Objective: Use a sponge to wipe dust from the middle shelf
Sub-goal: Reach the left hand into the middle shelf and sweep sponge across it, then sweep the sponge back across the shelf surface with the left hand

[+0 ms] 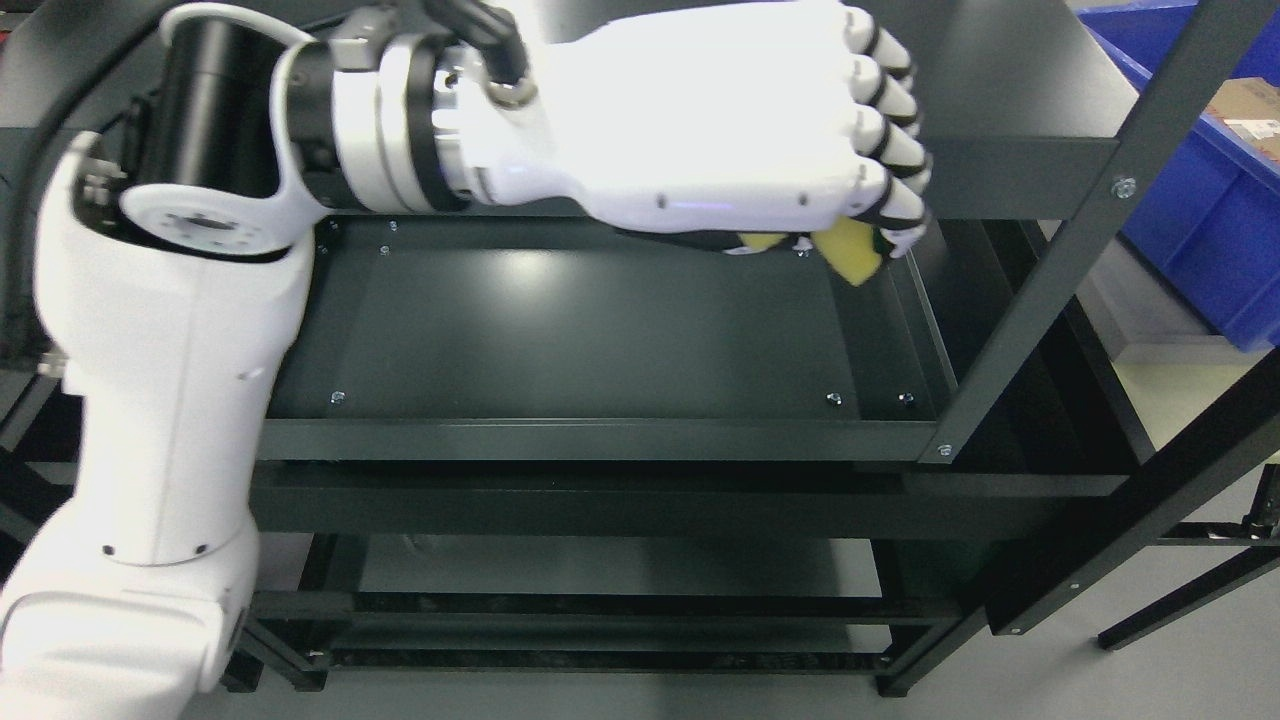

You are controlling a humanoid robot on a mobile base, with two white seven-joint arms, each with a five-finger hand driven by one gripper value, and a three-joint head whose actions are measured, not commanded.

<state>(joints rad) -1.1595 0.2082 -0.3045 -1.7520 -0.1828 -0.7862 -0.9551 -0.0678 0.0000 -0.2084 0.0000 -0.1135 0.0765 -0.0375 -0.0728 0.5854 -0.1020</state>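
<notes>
Looming at lower left, the left arm (160,420) is filling the near edge of the head view, its white casing rising from the bottom corner, bending at a black-and-white joint near the upper left and then reaching rightward across the picture. Left hand (740,130) is lying knuckles-up at the top centre, overexposed and glaring white, so surface detail is washing out. Its fingers (890,160) are curling down and clamping on a yellow sponge (850,250); only two scraps of the sponge are showing beneath the palm and fingertips, the rest being hidden by the hand. Whether the sponge is touching the surface below cannot be told.

Sponge and hand are sitting over the far right corner of the middle shelf (580,330), a dark metal tray with a raised lip and small screws at its corners. A pale reflection is glaring on its back half. The top shelf (1010,100) is cutting across behind the hand and hiding the rear wall. A dark upright post (1060,260) is slanting down the right side, crossing in front of the shelf's right end. Lower shelf (600,565) is showing only partly, under the front rails.

At far right, a blue bin (1200,220) is being cut off by the frame edge, with a cardboard item (1250,110) inside, print unreadable.
</notes>
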